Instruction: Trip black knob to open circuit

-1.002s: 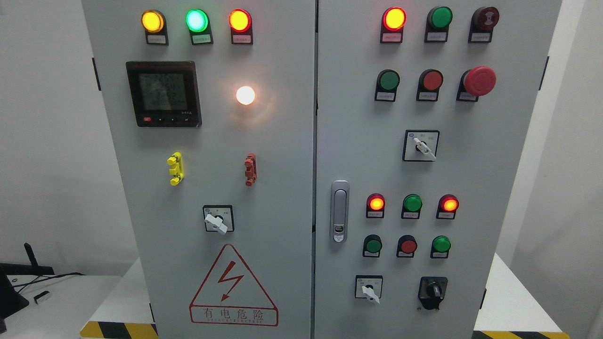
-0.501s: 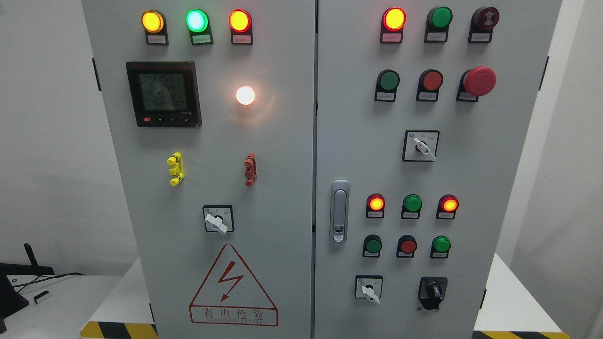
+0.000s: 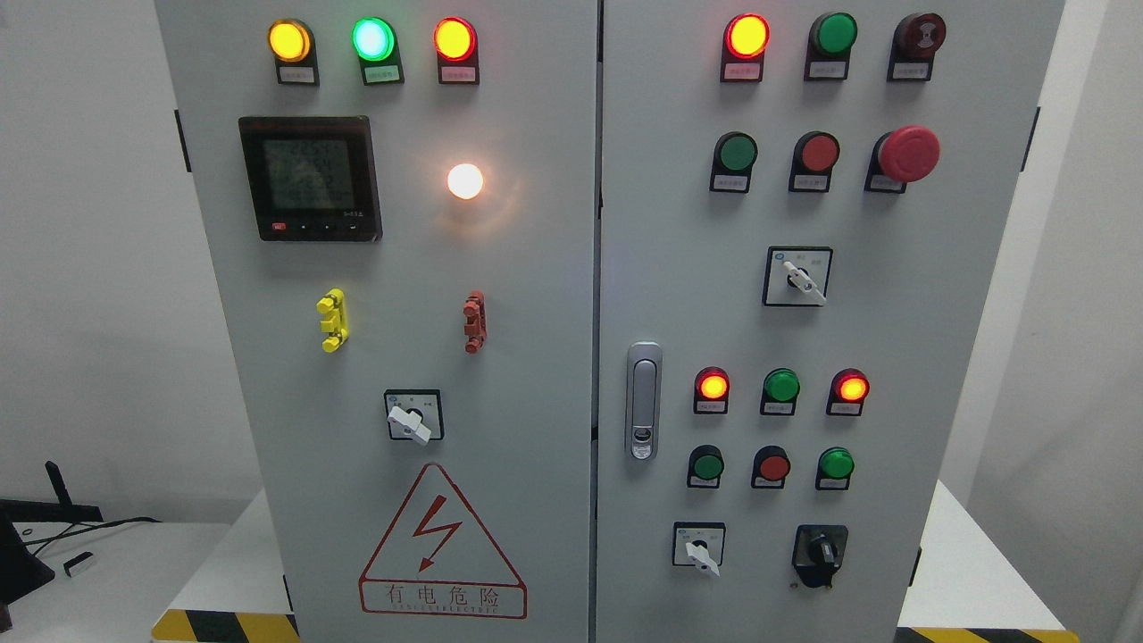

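No robot hand shows, so I cannot tell if either is open or closed; the black knob [image 3: 820, 554] sits low on the right door [image 3: 893, 357], its handle pointing up, likely nearer the right arm.

None of my body shows from the head view: neither hand, no arm, no casing, cable or marking of mine.

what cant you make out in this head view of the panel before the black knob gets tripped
- Black knob: its position markings are too small to read.
- Meter screen: digits blurred and dim.
- Small labels under the lamps, such as the one at: print too small.
- Either robot hand: out of frame, none shows.
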Available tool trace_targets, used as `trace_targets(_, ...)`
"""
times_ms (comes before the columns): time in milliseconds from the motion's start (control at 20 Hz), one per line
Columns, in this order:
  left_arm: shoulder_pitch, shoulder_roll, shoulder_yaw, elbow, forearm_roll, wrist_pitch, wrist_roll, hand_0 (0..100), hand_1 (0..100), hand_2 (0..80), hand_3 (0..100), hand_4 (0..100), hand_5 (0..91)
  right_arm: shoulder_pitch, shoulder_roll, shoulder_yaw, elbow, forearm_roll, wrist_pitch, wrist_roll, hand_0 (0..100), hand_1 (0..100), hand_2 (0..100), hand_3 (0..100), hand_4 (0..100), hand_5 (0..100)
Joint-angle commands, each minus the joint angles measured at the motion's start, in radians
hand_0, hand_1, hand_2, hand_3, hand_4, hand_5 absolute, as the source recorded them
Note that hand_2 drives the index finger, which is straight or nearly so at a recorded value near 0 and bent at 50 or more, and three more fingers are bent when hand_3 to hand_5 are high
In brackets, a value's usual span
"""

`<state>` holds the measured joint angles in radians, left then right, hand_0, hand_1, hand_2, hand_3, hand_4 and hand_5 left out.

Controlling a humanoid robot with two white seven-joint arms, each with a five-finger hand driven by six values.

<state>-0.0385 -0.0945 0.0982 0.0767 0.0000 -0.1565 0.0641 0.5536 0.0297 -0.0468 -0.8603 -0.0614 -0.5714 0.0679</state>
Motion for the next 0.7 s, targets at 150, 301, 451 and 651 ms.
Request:
trace_targets(150, 0.000, -0.001, 0.000, 0.000, 0.005, 0.002, 0.000, 12, 39, 0.0, 0, 0, 0.0, 0.075, 0.009, -0.050, -0.279, 0.000, -0.289, -0.011, 41, 32, 30, 66, 68, 80)
trace_targets(301, 0.000, -0.001, 0.000, 0.000, 0.005, 0.000, 0.000, 12, 39, 0.0, 0, 0, 0.0, 0.089, 0.007, -0.064, -0.381, -0.001, -0.295, -0.010, 41, 32, 30, 69, 72, 83)
trace_targets(451, 0.000, -0.001, 0.000, 0.000, 0.005, 0.000, 0.000, 12, 39, 0.0, 0, 0, 0.0, 0.094, 0.009, -0.090, -0.500, 0.000, -0.285, -0.010, 42, 31, 31, 71, 74, 85)
trace_targets(651, 0.000, -0.001, 0.000, 0.000, 0.005, 0.000, 0.000, 12, 39, 0.0, 0, 0, 0.0, 0.101, 0.012, -0.099, -0.667, 0.000, -0.243, -0.010, 42, 27, 31, 72, 77, 87)
